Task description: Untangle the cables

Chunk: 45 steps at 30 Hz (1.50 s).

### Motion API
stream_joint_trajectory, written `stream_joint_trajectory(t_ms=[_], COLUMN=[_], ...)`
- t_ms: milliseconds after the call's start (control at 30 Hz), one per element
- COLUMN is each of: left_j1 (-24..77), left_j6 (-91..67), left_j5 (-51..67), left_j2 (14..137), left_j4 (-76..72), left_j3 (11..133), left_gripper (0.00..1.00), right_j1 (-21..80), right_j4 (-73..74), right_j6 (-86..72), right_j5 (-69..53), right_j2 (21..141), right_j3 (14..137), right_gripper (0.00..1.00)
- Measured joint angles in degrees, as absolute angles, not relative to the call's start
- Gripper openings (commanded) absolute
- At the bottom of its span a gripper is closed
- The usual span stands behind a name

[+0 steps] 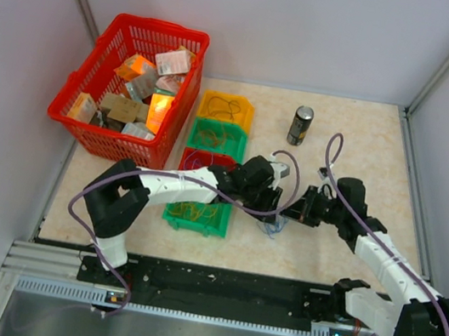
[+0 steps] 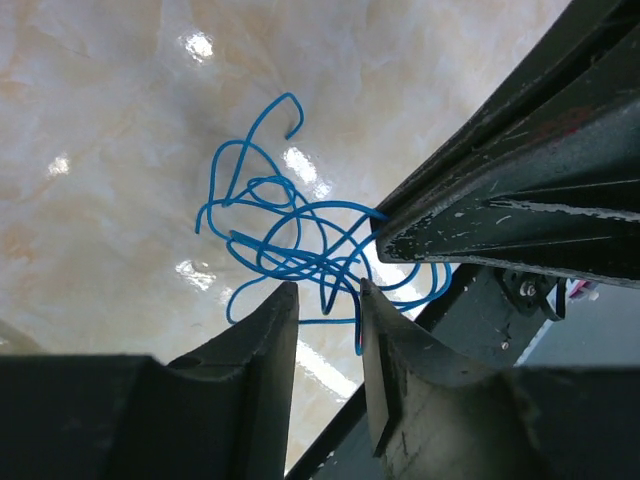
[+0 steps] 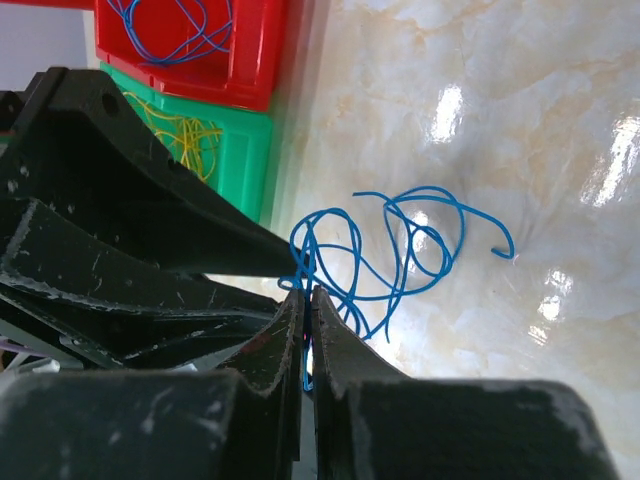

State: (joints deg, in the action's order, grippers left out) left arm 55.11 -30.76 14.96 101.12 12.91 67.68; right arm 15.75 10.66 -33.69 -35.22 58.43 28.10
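1. The cables (image 2: 300,262), a loose blue tangle, hang above the desk (image 2: 110,110) at the left claw (image 2: 328,300) and the right claw (image 3: 307,300).
2. The left claw stands narrowly apart, with strands passing through the gap.
3. The right claw is closed and apparently pinches one strand.
4. The wire looks light, springy and slippery, so a free outer loop is the best place to take hold.

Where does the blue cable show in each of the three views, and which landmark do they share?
Top external: the blue cable lies below centre, right of the nearest green bin.
Left wrist: mid-picture, just above the left gripper.
Right wrist: mid-picture, a strand pinched in the right gripper.
Shared landmark: the marbled table beneath it.
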Motion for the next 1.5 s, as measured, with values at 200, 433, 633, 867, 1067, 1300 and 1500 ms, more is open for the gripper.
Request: stream_joint_trajectory(t_ms=[200,433,633,867,1067,1300,1500], left_j1=[55.57,56.62,56.12,55.29,55.16,55.11,55.11], left_j6=[-29.78,-24.93,-20.45,-14.94,-11.51,-11.79,-15.03], left_j5=[13.52,3.95,-11.25,-21.78,-20.64,-13.56,-9.85], left_j2=[101.1,95.46,81.6,66.22,62.81,68.23,72.73], left_j4=[14.31,18.52,23.2,20.88,18.94,18.7,20.27], left_j3=[67.88,69.6,69.58,69.6,72.01,76.29,76.31], left_gripper=[0.0,0.0,0.0,0.0,0.0,0.0,0.0], right_j1=[15.81,16.4,11.09,7.42,4.12,13.23,22.74], right_j4=[11.44,20.03,26.17,31.2,31.24,18.24,13.32], right_j6=[-33.69,-37.32,-40.34,-40.12,-35.33,-27.42,-24.62], right_j5=[-33.63,-13.1,1.45,10.35,4.43,-24.8,-29.78], right_j2=[58.0,54.76,54.28,55.18,55.18,51.55,47.0], right_j3=[28.14,30.06,30.57,30.76,30.81,31.05,31.75], right_gripper=[0.0,0.0,0.0,0.0,0.38,0.67,0.74])
